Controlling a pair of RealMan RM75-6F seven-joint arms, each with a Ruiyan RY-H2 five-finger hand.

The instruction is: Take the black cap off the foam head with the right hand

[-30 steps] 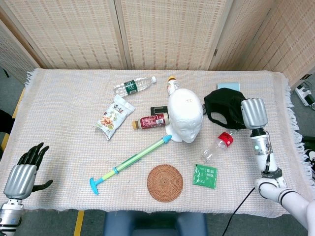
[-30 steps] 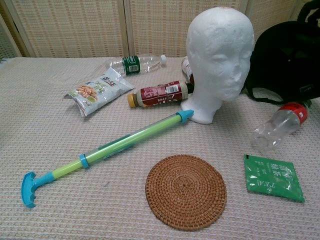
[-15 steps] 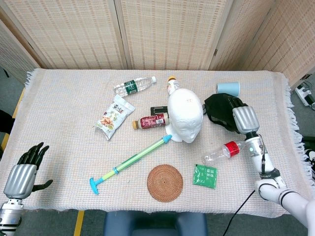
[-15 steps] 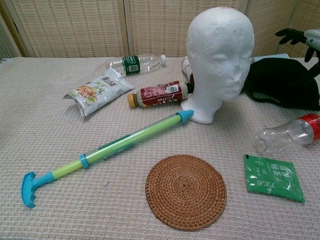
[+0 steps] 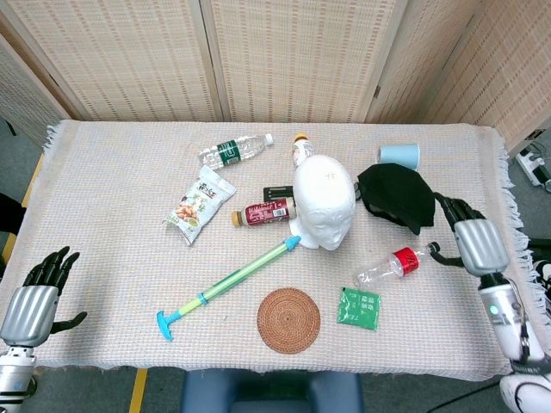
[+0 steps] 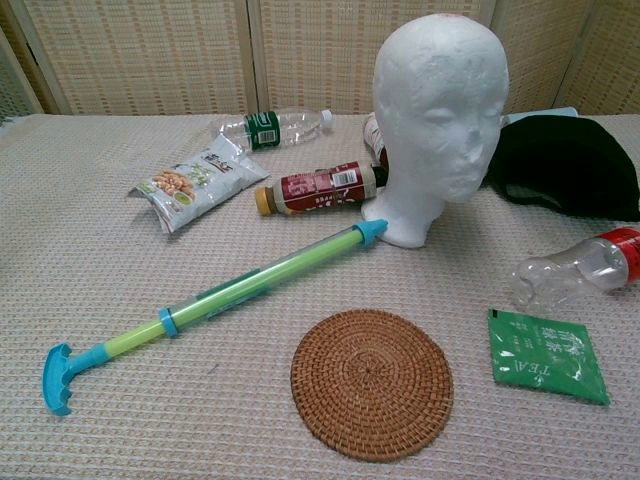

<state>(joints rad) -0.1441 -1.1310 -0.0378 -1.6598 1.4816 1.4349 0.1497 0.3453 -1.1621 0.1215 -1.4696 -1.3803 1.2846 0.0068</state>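
The white foam head (image 5: 323,202) (image 6: 440,115) stands bare near the table's middle. The black cap (image 5: 398,196) (image 6: 565,165) lies flat on the cloth just right of it, touching nothing else. My right hand (image 5: 472,237) hovers near the right table edge, to the right of the cap, fingers apart and holding nothing. My left hand (image 5: 34,291) hangs at the front left corner, fingers spread, empty. Neither hand shows in the chest view.
An empty clear bottle with a red cap (image 5: 389,267) lies in front of the black cap, to the left of my right hand. A green tea packet (image 5: 359,308), round woven coaster (image 5: 288,320), green-blue water pump (image 5: 228,288), snack bag (image 5: 198,205), several bottles and a light-blue cup (image 5: 399,155) also lie around.
My right hand let go of the cap and drew back to the right and toward the front edge. The cap now lies on the table; the clear bottle rolled slightly.
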